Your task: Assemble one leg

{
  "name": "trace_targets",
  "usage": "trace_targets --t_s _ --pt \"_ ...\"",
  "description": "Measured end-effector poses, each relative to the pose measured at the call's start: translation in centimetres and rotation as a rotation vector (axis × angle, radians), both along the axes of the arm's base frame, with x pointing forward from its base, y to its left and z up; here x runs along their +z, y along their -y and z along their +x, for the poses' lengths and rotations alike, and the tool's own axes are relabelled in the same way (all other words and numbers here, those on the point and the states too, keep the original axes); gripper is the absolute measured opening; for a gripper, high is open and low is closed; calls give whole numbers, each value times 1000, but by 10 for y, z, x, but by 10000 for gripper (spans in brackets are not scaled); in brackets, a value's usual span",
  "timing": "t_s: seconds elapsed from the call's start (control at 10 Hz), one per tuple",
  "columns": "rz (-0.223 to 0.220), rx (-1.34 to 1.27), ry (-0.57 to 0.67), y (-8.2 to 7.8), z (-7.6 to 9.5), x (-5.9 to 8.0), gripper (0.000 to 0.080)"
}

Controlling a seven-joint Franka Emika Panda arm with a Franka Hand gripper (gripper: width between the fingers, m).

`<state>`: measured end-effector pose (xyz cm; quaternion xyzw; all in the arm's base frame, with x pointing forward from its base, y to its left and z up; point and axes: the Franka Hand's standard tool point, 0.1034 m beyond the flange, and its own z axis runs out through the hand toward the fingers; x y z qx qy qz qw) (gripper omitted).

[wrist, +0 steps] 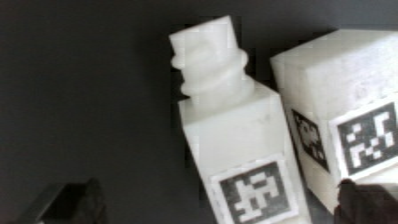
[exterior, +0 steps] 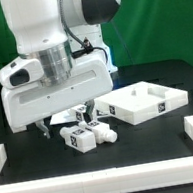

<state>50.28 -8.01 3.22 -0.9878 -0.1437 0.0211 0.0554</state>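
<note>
Two white legs with black-and-white tags lie side by side on the black table, just below my gripper (exterior: 65, 126). In the wrist view one leg (wrist: 231, 130) lies between my fingertips with its stubby round end pointing away. The second leg (wrist: 347, 100) lies close beside it, and one dark fingertip (wrist: 366, 204) hangs over it. The other fingertip (wrist: 71, 205) is over bare table. The jaws stand wide apart and hold nothing. In the exterior view these legs (exterior: 81, 138) show in front of the gripper. Another leg (exterior: 84, 112) lies behind them.
The large white square rimmed tabletop (exterior: 142, 103) lies toward the exterior view's right of the legs. White border rails run along the front (exterior: 107, 177) and both sides of the black table. A flat white piece (exterior: 59, 117) shows under the gripper housing.
</note>
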Motion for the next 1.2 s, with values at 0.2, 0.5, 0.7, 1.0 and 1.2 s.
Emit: trace_targets --t_s 0.2,0.5,0.7,1.0,1.2 --pt "2 0 -6 0 4 -6 649" --pt "-8 28 37 5 7 -11 649" --pt "-6 40 31 7 4 -16 649" --pt "-5 55 28 10 2 -18 649" --pt "-5 56 28 10 2 -18 561"
